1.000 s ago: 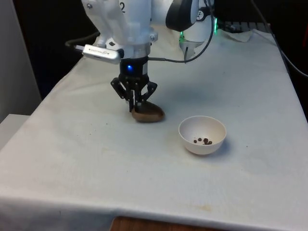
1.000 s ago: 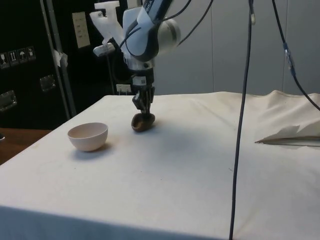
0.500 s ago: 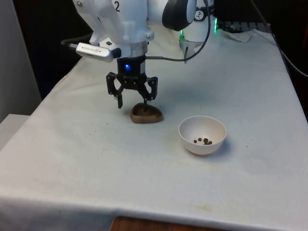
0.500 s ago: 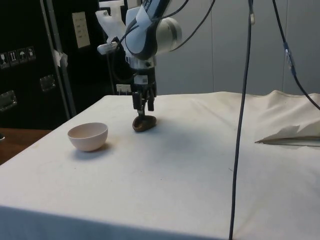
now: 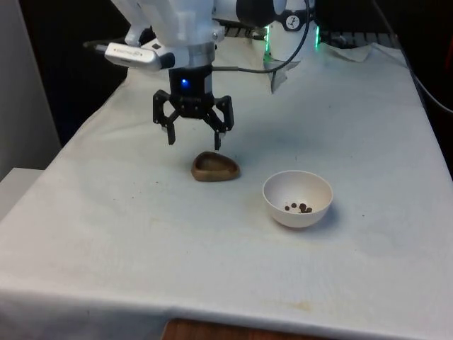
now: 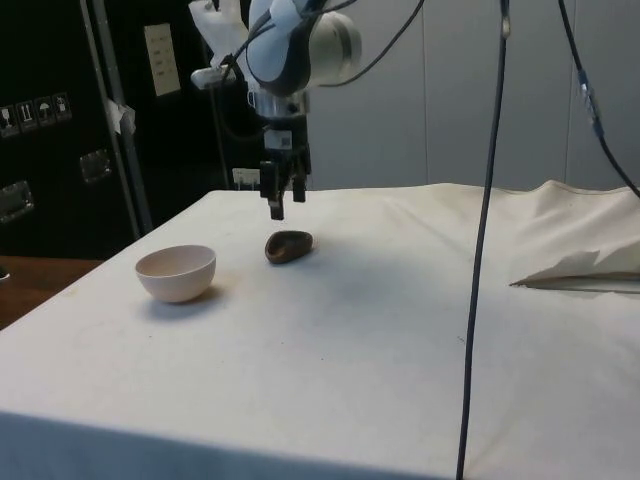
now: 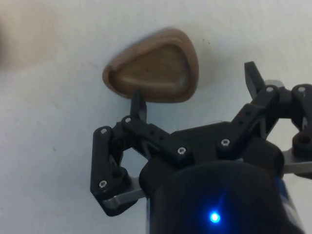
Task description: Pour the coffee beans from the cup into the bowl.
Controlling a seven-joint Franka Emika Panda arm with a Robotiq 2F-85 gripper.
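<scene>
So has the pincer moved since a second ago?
Yes. The pincer has opened and risen clear of the wooden cup, which sits empty on the cloth beside the white bowl.

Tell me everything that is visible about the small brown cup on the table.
The brown cup looks wooden, shallow, with a rounded triangular rim and a smooth hollow that appears empty. It sits upright on the white cloth, to the front view's left of the white bowl and apart from it. The open end effector hovers above without touching it.
</scene>
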